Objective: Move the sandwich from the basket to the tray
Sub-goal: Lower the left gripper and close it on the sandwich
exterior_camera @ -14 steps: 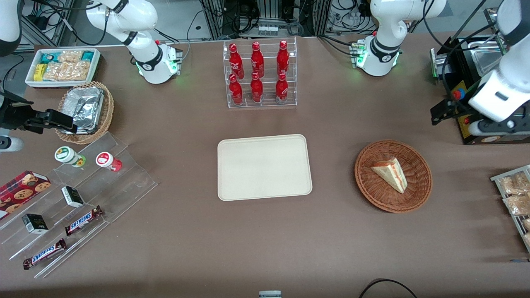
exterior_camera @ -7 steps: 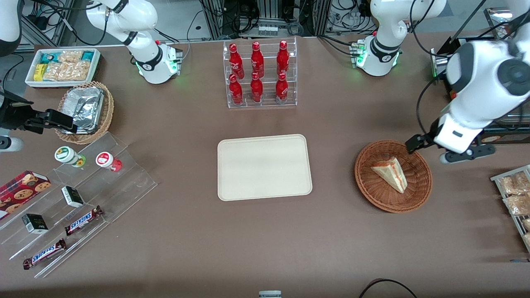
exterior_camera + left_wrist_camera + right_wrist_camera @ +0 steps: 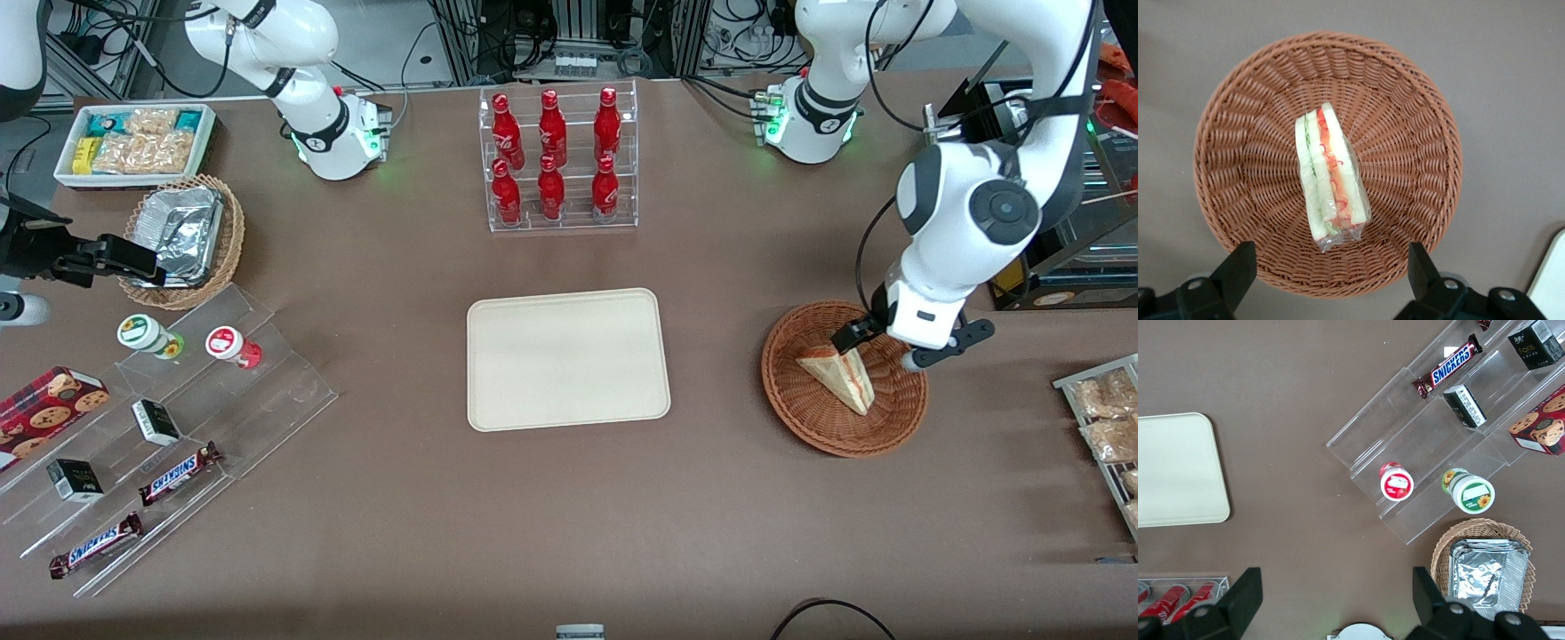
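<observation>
The sandwich [image 3: 840, 378] [image 3: 1328, 177], a plastic-wrapped white wedge with red and green filling, lies in the middle of the round reddish-brown wicker basket [image 3: 787, 396] [image 3: 1251, 133]. My gripper [image 3: 878, 351] [image 3: 1330, 273] hangs open above the basket, over the part of its rim farther from the front camera. Its black fingers [image 3: 1238, 267] stand wide apart with nothing between them, and they touch neither sandwich nor basket. The cream tray [image 3: 569, 360] [image 3: 1178, 470] sits bare at the table's centre, beside the basket toward the parked arm's end.
A clear rack of red bottles [image 3: 556, 160] stands farther from the front camera than the tray. A rack of snack packets [image 3: 1107, 418] lies at the working arm's table edge. A black machine [image 3: 1040, 178] stands near the working arm.
The working arm has swung in from the table's edge and come down over the basket. The gripper now hangs above the basket's rim. The sandwich has not moved.
</observation>
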